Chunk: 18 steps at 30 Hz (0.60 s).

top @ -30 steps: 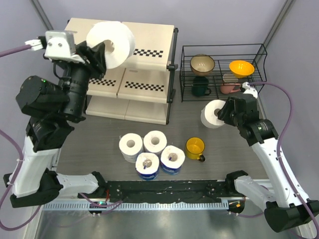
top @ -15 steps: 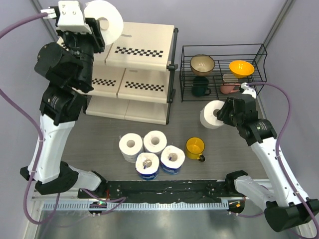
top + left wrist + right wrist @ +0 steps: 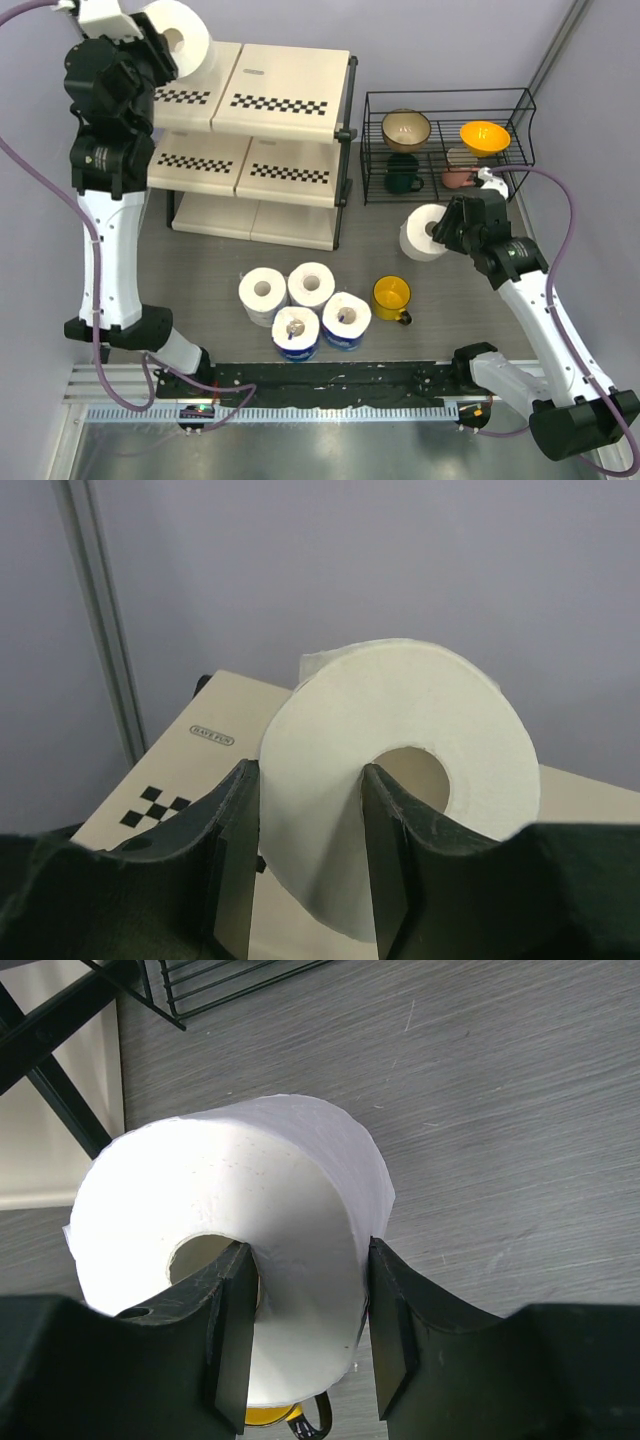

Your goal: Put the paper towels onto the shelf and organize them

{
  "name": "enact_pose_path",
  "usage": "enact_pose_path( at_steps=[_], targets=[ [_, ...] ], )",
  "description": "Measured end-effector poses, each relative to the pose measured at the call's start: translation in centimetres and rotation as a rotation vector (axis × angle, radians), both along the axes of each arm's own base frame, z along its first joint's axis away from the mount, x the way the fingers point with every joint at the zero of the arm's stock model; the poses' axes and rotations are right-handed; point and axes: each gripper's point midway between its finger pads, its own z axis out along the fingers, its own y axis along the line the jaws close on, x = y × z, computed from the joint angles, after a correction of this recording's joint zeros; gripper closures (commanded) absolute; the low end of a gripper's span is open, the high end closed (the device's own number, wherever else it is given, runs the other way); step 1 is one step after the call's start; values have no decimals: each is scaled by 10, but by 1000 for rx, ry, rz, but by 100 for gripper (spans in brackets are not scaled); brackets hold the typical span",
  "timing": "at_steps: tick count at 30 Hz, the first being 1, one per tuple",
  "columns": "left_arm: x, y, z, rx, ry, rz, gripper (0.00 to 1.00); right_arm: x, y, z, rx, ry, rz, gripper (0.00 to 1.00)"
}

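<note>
shelf [image 3: 290, 100] below-right of left gripper [image 3: 310, 790] | left gripper clamps bare roll [image 3: 430, 710] by its wall, over shelf's top-left corner | right gripper [image 3: 308, 1260] clamps second roll [image 3: 200, 1180] above table [image 3: 500, 1110] | four loose rolls [image 3: 311, 285], two blue-wrapped, to its left

Soft, even light fills the top view: the tabletop [image 3: 200, 270] carries only faint shadows, and the metal rail [image 3: 300, 412] at 6 o'clock gleams. In the left wrist view the left paper roll [image 3: 400, 730] is sharp and shaded toward 7 o'clock, while the dark fingers [image 3: 235, 860] of the left end effector [image 3: 310, 770] lose detail. The right paper roll [image 3: 280, 1190] glows brightest near 12 o'clock, with the tabletop grain crisp behind it.
</note>
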Motion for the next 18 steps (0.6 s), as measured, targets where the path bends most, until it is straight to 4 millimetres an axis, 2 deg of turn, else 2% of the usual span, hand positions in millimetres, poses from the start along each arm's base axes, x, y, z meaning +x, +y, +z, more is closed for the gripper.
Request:
enact_pose_path(
  at_steps=[5, 18],
  targets=[
    [7, 36, -17, -112, 49, 28, 81, -1, 1, -11, -1, 19, 3, 90],
    [31, 30, -44, -267, 136, -116, 80, 0, 1, -13, 2, 18, 5, 90]
  ],
)
